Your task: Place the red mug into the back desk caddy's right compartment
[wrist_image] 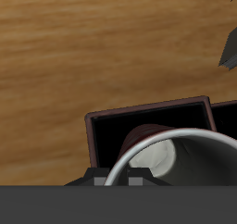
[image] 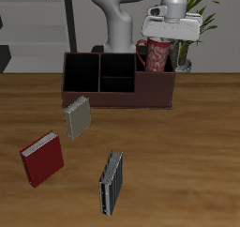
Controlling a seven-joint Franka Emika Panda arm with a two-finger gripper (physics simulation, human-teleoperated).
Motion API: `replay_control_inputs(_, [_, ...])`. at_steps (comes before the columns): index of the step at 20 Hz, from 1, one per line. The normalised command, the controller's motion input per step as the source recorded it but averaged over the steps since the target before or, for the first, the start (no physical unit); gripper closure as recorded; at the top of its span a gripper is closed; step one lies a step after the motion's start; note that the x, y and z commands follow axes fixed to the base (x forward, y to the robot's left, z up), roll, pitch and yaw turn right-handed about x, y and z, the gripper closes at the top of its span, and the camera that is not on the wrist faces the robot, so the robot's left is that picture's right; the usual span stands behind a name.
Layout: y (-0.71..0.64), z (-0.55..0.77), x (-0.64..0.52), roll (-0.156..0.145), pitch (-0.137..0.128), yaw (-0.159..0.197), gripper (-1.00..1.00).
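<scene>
Red mug (image: 156, 54) hangs upright, handle toward middle sections, over right compartment (image: 155, 86).

front-high overview; close downward wrist view

The table (image: 187, 165) is brown wood with dark grain lines and a soft, dull shine. The caddy (image: 117, 98) is dark red-brown wood, black and matt inside. The mug (image: 156, 54) looks like smooth red pottery with a pale swirling pattern, white inside (wrist_image: 162, 158). The robot arm (image: 117, 15) is smooth and a bit shiny, white and grey. The red book (image: 43, 158) has a plain matt cover.
</scene>
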Motion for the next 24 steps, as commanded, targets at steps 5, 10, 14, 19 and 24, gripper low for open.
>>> replay_control_inputs(5, [0.07, -0.17, 0.06, 0.012, 0.015, -0.026, 1.0])
replay_control_inputs(10, [0.09, -0.26, 0.11, 0.012, 0.049, -0.037, 1.0])
replay_control_inputs(14, [0.02, -0.18, 0.11, 0.001, 0.037, -0.033, 1.0])
replay_control_inputs(19, [-0.03, -0.24, 0.19, 0.02, 0.084, -0.036, 1.0])
replay_control_inputs(24, [0.0, -0.23, 0.17, -0.015, 0.075, -0.025, -1.0])
